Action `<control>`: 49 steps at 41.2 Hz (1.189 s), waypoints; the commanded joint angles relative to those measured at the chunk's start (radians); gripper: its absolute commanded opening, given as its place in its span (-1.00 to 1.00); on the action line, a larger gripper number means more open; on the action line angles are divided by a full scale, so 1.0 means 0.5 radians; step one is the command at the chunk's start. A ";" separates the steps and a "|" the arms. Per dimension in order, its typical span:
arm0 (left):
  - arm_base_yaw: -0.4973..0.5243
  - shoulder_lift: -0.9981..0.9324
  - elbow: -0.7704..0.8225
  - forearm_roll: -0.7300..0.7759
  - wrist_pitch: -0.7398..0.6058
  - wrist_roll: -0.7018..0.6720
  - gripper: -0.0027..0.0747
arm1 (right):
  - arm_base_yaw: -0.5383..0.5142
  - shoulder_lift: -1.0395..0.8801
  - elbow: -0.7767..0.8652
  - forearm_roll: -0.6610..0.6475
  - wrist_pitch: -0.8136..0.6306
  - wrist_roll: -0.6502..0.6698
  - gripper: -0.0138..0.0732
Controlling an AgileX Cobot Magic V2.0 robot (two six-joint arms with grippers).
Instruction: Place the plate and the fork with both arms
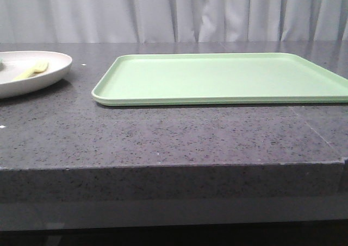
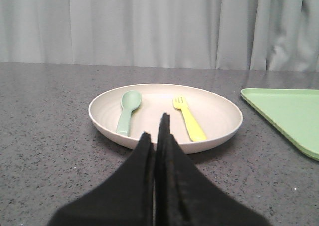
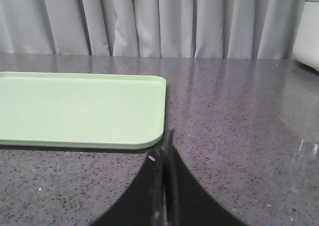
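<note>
The left gripper (image 2: 158,136) has its jaws pressed together with nothing between them, tips aimed at the near rim of the plate (image 2: 219,131) and stopping just short of it. The right gripper (image 3: 163,158) likewise shows its jaws closed and empty, poised over bare dark speckled surface (image 3: 239,136) just beside the rounded corner of the light-green tray (image 3: 75,109). Outward from the left jaws, the plate sits flat on the surface, well to the left of the tray, and holds two utensils lying apart from each other: the yellow fork (image 2: 189,120) on the side nearer the tray, tines pointing away from the gripper, and a pale green spoon (image 2: 127,110) on the other side. In the front view the plate (image 1: 54,72) is cut off by the left edge, with the fork (image 1: 32,70) resting inside it, and the tray (image 1: 217,77) lies unoccupied at centre. The plate looks stiff, matte and fairly light; its raised rim seems the only place to pinch, and a one-sided hold would probably tilt it and let the utensils slide. The fork looks like light, rigid, smooth plastic lying flat, so it would likely skid unless taken across the narrow handle.
</note>
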State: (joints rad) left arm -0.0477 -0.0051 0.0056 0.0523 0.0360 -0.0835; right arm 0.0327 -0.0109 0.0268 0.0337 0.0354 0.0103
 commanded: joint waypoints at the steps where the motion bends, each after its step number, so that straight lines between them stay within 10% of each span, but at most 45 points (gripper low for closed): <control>1: -0.001 -0.041 0.009 -0.009 -0.155 -0.020 -0.98 | -0.014 -0.036 -0.008 0.000 -0.182 -0.021 -0.84; 39: -0.001 -0.041 -0.055 -0.009 -0.266 -0.020 -0.98 | -0.015 -0.036 -0.026 0.000 -0.450 -0.021 -0.84; 49: -0.001 -0.025 -0.490 -0.009 -0.006 -0.020 -0.98 | -0.015 -0.032 -0.425 -0.002 -0.041 -0.021 -0.84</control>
State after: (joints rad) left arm -0.0477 -0.0051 -0.1274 0.0523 0.0514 -0.0835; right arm 0.0327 -0.0109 -0.0780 0.0337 0.0226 0.0103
